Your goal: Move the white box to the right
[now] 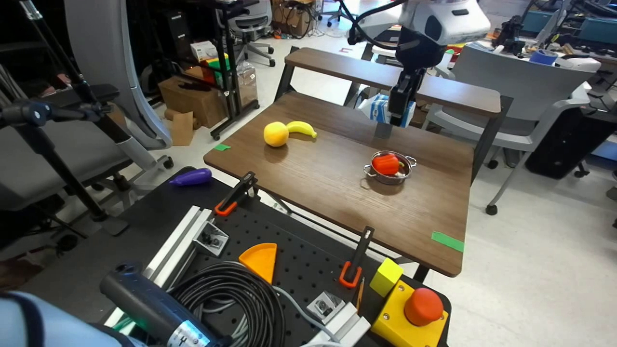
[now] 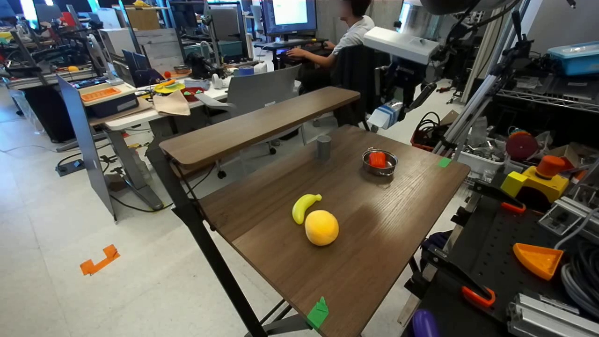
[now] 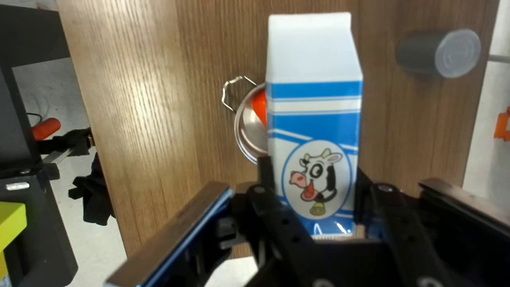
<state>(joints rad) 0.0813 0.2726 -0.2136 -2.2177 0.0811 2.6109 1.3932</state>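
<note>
The white box is a milk carton with blue bands and a cow picture. It fills the middle of the wrist view (image 3: 314, 115). It also shows in both exterior views, tilted on its side (image 1: 378, 108) (image 2: 384, 115). My gripper (image 3: 312, 175) is shut on the box, with one dark finger along each side near the cow picture. In an exterior view, the gripper (image 1: 400, 108) points down and holds the box in the air above the wooden table (image 1: 328, 168), near the raised shelf. In the wrist view the box hides part of the pot below.
A metal pot (image 1: 391, 179) with a red pepper (image 1: 385, 164) stands on the table. A grey can (image 2: 323, 147) stands near the raised shelf (image 2: 262, 126). A yellow-orange fruit (image 2: 321, 228) and a banana (image 2: 305, 207) lie at the table's other end. Clamps (image 1: 354, 260) grip the black bench's edge.
</note>
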